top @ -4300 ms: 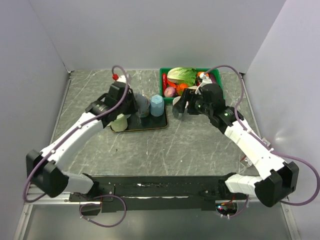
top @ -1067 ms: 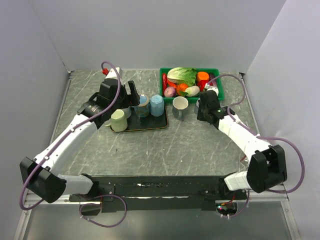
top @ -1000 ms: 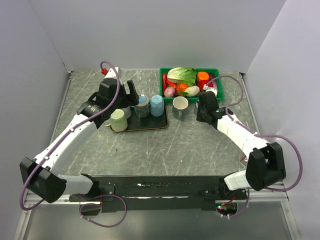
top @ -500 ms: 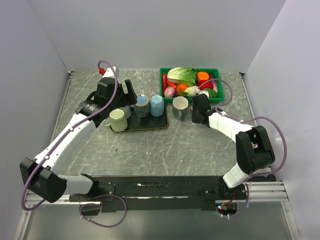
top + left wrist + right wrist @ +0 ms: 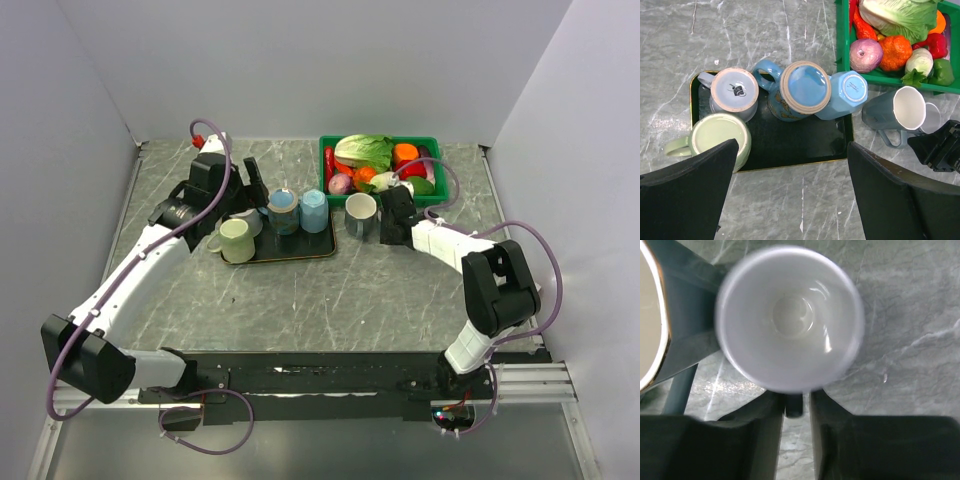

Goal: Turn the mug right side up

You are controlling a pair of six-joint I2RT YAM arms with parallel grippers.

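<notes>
A small white mug (image 5: pixel 790 315) stands right side up on the table, mouth up and empty. Its thin dark handle sits between the fingers of my right gripper (image 5: pixel 796 400), whose jaws are slightly parted, with a sliver of gap beside the handle. From the left wrist the same mug (image 5: pixel 931 116) shows next to a grey mug (image 5: pixel 885 112), also upright. My right gripper (image 5: pixel 390 218) is low beside both. My left gripper (image 5: pixel 792 195) hangs wide open above the tray, holding nothing.
A black tray (image 5: pixel 800 145) carries a green mug (image 5: pixel 717 140), a blue mug (image 5: pixel 805 90), and two cups that stand upside down (image 5: pixel 734 90) (image 5: pixel 847 92). A green basket (image 5: pixel 325 150) of vegetables sits just behind the right gripper.
The right arm's elbow has swung left while its gripper stayed at the white mug, and its jaws have loosened a little. The left gripper has drifted slightly back and left over the tray.
</notes>
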